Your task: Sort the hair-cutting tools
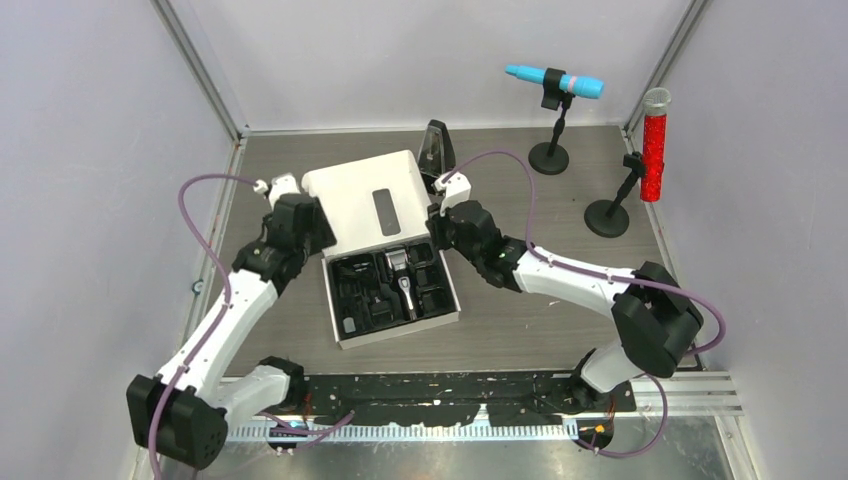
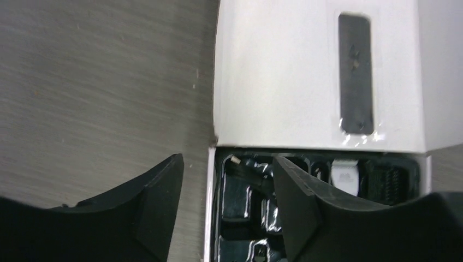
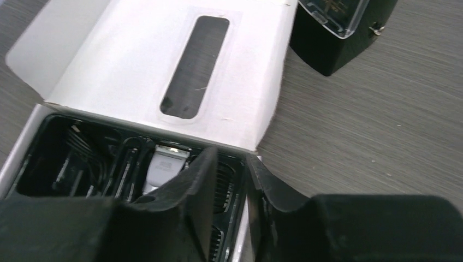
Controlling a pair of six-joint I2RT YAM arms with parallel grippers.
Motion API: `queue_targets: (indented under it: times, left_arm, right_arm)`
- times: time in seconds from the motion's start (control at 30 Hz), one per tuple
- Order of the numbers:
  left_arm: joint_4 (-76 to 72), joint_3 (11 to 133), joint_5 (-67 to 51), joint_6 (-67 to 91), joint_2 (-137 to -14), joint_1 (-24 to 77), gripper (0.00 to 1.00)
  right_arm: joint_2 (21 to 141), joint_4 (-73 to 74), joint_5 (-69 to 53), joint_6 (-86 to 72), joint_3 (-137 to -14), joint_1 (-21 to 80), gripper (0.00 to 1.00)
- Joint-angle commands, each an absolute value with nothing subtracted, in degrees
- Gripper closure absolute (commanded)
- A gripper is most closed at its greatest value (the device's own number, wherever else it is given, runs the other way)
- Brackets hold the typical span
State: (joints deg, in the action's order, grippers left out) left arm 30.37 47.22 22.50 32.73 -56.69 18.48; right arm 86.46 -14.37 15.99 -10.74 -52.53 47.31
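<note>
Clipper (image 1: 403,280) lies in the black tray (image 1: 352,290) of the open white box (image 1: 352,200) on the tabletop (image 1: 540,320), left fingers (image 2: 158,202) wide apart straddling its left wall, right fingers (image 3: 191,185) slightly apart at its right wall.

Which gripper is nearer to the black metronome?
Right. The right gripper is at the box's right edge, just before the metronome; the left gripper is at the box's left edge.

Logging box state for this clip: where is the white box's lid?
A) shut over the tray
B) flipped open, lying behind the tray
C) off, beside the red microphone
B: the lid lies folded back behind the black tray, where the clipper shows uncovered.
</note>
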Motion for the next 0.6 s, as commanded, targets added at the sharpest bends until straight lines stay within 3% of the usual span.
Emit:
queue_targets:
  times: [0.0,0.2,0.37,0.57]
  left_arm:
    - [34.56,60.84,19.30,30.87,-65.04,14.72,0.34]
    - [40.73,73.95,10.74,29.89,-79.43,7.37,0.26]
    - [40.46,79.29,-2.84,29.76,-88.22,1.11,0.21]
    - [31.09,76.21,-18.42,33.02,-91.52,-7.50,0.13]
  right_arm:
    - [84.63,-7.76,15.20,-11.02,-58.62,45.10,0.62]
    - [87.90,-2.15,6.99,-11.79,-65.15,40.30,0.37]
    - [95.76,5.54,-4.54,-13.72,-75.00,34.11,0.27]
    - [108.20,9.14,-12.68,-16.48,-87.93,30.32,0.15]
